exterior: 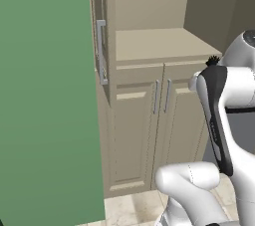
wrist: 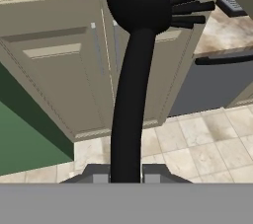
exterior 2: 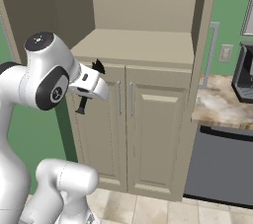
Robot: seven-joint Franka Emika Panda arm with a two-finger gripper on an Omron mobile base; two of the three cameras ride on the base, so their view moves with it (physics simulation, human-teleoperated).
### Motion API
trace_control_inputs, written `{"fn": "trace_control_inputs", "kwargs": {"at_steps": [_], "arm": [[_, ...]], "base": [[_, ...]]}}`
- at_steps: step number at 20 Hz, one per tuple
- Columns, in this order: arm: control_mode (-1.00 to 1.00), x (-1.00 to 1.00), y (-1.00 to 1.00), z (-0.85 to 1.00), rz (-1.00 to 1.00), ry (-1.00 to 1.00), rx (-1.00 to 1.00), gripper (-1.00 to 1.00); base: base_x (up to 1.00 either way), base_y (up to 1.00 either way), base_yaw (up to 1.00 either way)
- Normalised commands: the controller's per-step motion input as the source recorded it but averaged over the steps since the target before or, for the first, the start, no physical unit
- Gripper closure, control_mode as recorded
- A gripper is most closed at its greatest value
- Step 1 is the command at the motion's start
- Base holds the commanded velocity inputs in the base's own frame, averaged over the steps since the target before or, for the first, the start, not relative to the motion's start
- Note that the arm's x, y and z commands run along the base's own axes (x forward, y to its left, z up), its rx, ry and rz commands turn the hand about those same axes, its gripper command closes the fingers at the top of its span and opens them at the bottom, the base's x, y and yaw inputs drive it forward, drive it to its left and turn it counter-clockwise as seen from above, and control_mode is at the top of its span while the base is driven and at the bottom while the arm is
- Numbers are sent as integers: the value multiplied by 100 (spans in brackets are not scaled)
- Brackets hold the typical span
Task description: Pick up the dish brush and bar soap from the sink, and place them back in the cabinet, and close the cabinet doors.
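Before the tall beige cabinet (exterior 2: 138, 45), whose upper doors stand open, the gripper (exterior 2: 89, 87) pinches the dish brush (wrist: 133, 70) by its thin handle, fingers (wrist: 99, 173) pressed against it on either side. In the hand view the brush's long axis runs straight out from the fingers, bristly head farthest from them. The right base view shows the tufted head just beside the front edge of the open shelf (exterior 2: 133, 45), at about its height, handle tip hanging below the hand. Judging by this, the coming move is a push forward, head first, onto that shelf
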Motion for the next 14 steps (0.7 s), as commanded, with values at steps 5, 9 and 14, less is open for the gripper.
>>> {"fn": "trace_control_inputs", "kwargs": {"at_steps": [5,9,14], "arm": [[100,0,0,0,0,0,0,100],[100,0,0,0,0,0,0,100],[100,0,0,0,0,0,0,100]], "base": [[0,0,0],[0,0,0],[0,0,0]]}}
